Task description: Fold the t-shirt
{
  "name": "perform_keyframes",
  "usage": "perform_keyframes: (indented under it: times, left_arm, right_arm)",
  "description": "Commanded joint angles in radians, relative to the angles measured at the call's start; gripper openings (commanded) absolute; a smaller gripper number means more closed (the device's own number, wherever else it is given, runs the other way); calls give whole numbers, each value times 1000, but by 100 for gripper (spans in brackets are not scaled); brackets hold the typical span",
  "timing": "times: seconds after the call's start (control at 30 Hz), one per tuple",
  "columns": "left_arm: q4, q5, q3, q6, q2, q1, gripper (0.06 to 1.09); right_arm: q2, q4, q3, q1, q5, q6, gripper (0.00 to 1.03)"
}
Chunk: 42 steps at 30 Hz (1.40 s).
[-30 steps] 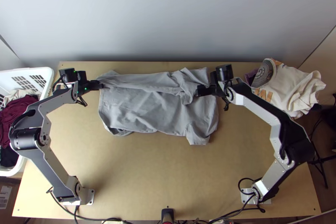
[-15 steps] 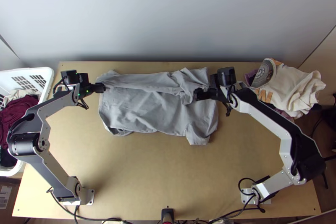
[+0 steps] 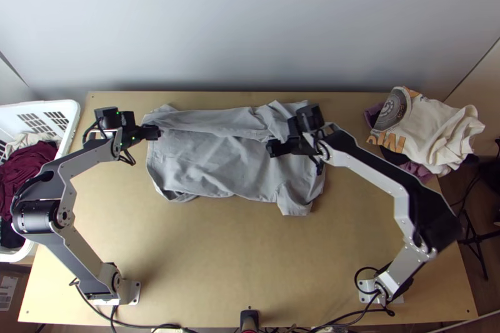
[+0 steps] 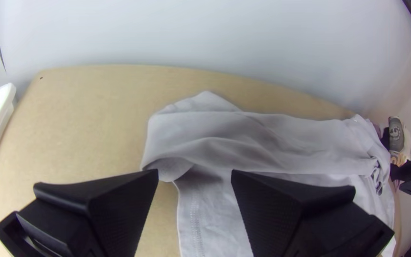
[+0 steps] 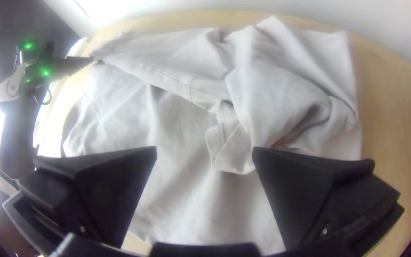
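Light wooden table (image 3: pixel 237 252), grey t-shirt (image 3: pixel 209 161), creased, one side folded over, left hand (image 3: pixel 158 132) wide, right hand (image 3: pixel 272 148) wide

The t-shirt (image 3: pixel 212 164) is light grey, plain and lightly wrinkled. It lies flat in the main, extending from the fingers of the left gripper (image 3: pixel 156 132) to beyond those of the right gripper (image 3: pixel 270 148). Its far side is folded over the body as a long strip (image 3: pixel 212 122). Beyond the left fingertips, the strip end curls into a loose loop; a stitched hem (image 4: pixel 196 228) runs through the gap between the spread fingers. Beyond the parted right fingertips, the strip bunches, with a folded flap (image 5: pixel 229 154) across the gap. A short sleeve (image 3: pixel 294 200) projects on the near side of the right fingers.
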Motion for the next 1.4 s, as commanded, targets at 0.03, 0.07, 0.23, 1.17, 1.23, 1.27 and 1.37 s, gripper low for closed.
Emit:
perform_keyframes:
  times: [0.03, 0.07, 0.23, 1.17, 1.23, 1.27, 1.37]
  left_arm:
    - [33, -3, -14, -34, -8, -29, 82]
    - [34, -4, -13, -34, -11, -32, 82]
    - [53, -7, 0, -26, -26, -37, 82]
    - [70, -21, 108, -29, 110, -75, 82]
    - [64, -23, 118, -21, 114, -75, 81]
    - [64, -24, 121, -21, 115, -75, 74]
    - [65, -29, 130, -17, 123, -74, 34]
  right_arm:
    - [111, -54, 103, 9, 17, -6, 93]
    - [109, -58, 105, 6, 22, -14, 93]
    - [57, -91, 80, -36, 48, -57, 93]
    - [136, -112, 137, -14, 94, -57, 93]
    - [131, -112, 136, -16, 97, -55, 93]
    - [128, -112, 136, -16, 97, -55, 93]
    - [125, -112, 134, -16, 99, -55, 93]
